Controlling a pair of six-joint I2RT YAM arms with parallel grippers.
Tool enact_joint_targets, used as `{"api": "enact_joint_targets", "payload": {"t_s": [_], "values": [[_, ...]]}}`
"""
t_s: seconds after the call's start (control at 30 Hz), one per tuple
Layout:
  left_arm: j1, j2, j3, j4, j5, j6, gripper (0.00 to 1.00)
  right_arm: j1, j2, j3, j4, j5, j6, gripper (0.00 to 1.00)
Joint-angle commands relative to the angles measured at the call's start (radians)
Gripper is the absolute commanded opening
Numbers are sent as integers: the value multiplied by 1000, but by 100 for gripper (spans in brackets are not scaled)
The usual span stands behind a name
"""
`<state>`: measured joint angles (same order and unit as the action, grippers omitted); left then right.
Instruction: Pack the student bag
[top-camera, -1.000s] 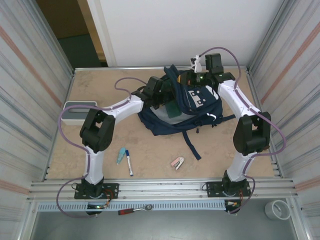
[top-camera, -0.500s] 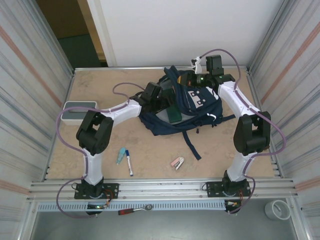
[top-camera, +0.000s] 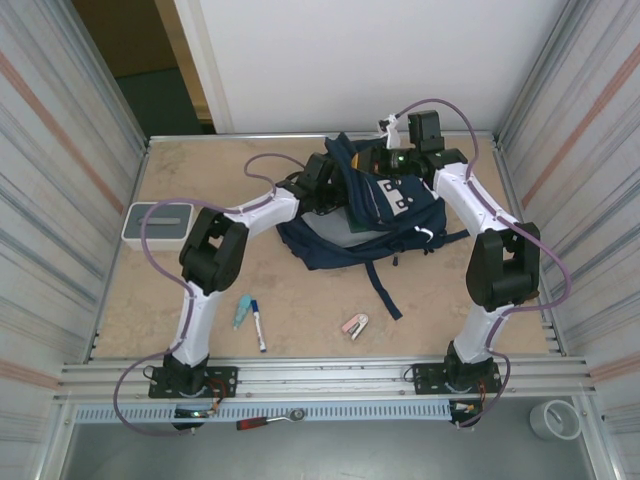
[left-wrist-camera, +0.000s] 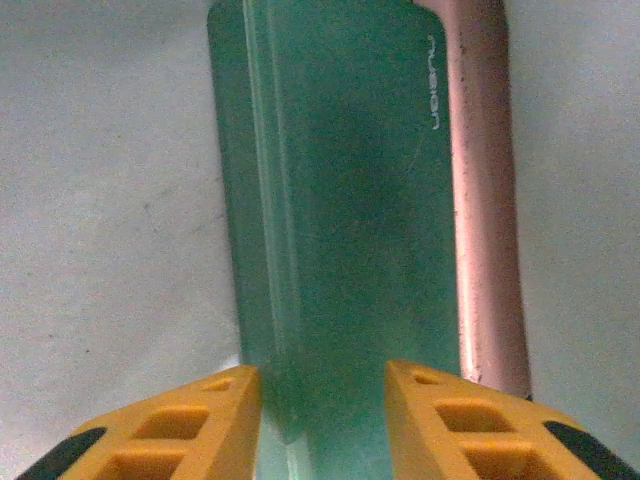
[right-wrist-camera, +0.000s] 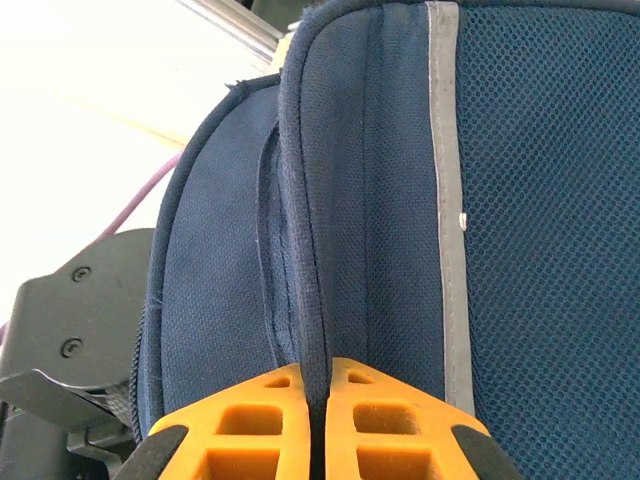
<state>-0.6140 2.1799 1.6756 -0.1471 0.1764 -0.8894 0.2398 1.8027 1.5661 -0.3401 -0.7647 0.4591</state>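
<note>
left arm (top-camera: 215, 250) farther forward, tool (left-wrist-camera: 322, 385) inside student bag (top-camera: 405, 215)

Robotics test cell, a lab-type setting. A beige marbled counter (top-camera: 200, 165) is boxed in by ribbed sheet-metal walls (top-camera: 60, 200) on both sides, with a plain white panel (top-camera: 380, 60) at the back. A slotted aluminium rail (top-camera: 330, 375) runs along the near edge. Two white-and-black jointed arms are bolted to it: left arm (top-camera: 205, 260) and right arm (top-camera: 500, 265). Purple cables (top-camera: 135, 260) loop loose off them. The grey ledge below holds a red-handled tool (top-camera: 255, 423) and a grey tape roll (top-camera: 555, 420). A navy blue fabric student bag (top-camera: 400, 235) lies mid-counter between the arms.
</note>
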Motion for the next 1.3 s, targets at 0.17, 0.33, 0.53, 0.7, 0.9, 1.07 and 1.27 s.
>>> {"api": "enact_joint_targets", "payload": {"t_s": [0.17,0.33,0.53,0.7,0.9,1.07,1.27], "values": [[26,-321,-284,58,-29,133,59,-20,-74,-68,-28,-48,-47,1],[47,-556,-491,-46,-156,245,72,13,-79,-122,-21,-23,-39,15],[224,-716,-657,-66,-93,269,79,59,-144,-213,-119,46,-124,45],[318,-723,-690,-8,42,315,84,-46,-333,-413,-91,208,-96,57],[329,-532,-520,-9,264,356,87,-236,-375,-556,26,364,32,72],[326,-369,-410,-2,385,361,88,-240,-177,-460,93,276,105,84],[272,-313,-413,43,475,364,85,-146,11,-275,59,313,87,83]]}}
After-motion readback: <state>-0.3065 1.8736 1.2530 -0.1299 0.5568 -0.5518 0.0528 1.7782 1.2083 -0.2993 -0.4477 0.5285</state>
